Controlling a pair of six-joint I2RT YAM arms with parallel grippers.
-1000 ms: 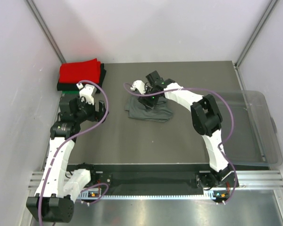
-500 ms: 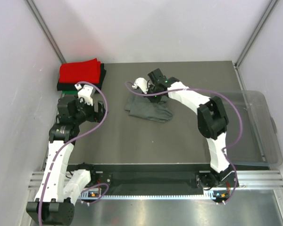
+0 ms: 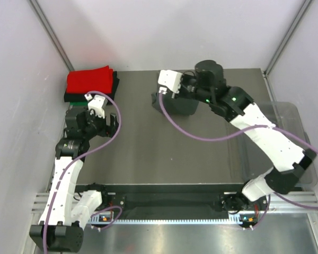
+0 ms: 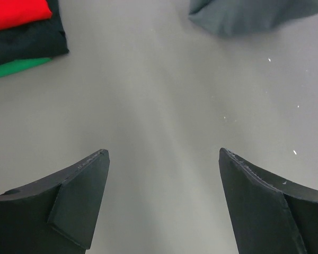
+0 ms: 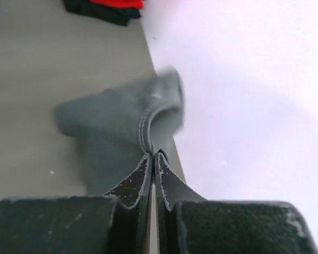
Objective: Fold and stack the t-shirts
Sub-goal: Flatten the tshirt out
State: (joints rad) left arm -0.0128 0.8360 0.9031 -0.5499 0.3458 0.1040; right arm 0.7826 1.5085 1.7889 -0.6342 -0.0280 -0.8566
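Nearest, we list one left claw (image 4: 163,154), fingers spread wide and holding nothing, poised over the bare table (image 3: 148,153). One clear plastic bin (image 3: 302,159) lies well to the right of the right claw and nearer the arm bases. Further out, one right claw (image 5: 152,154) has its fingers pressed together on a stitched edge of the one dark grey t-shirt (image 5: 116,121). The cloth bunches just beyond the fingertips, near the table's far edge, ahead and to the right of the left claw. Farthest, ahead and to the left of the left claw and well to the left of the right claw, sits one stack of three: one red t-shirt (image 3: 89,80) on top, one black t-shirt (image 4: 26,42) under it, one green t-shirt (image 4: 16,67) at the bottom. That makes four shirts, three of them stacked. We judge the step in hand to be lifting the unfolded grey shirt to spread it out on the table. The next move calls for lowering it back onto the middle of the table, its edge still held by the right claw.
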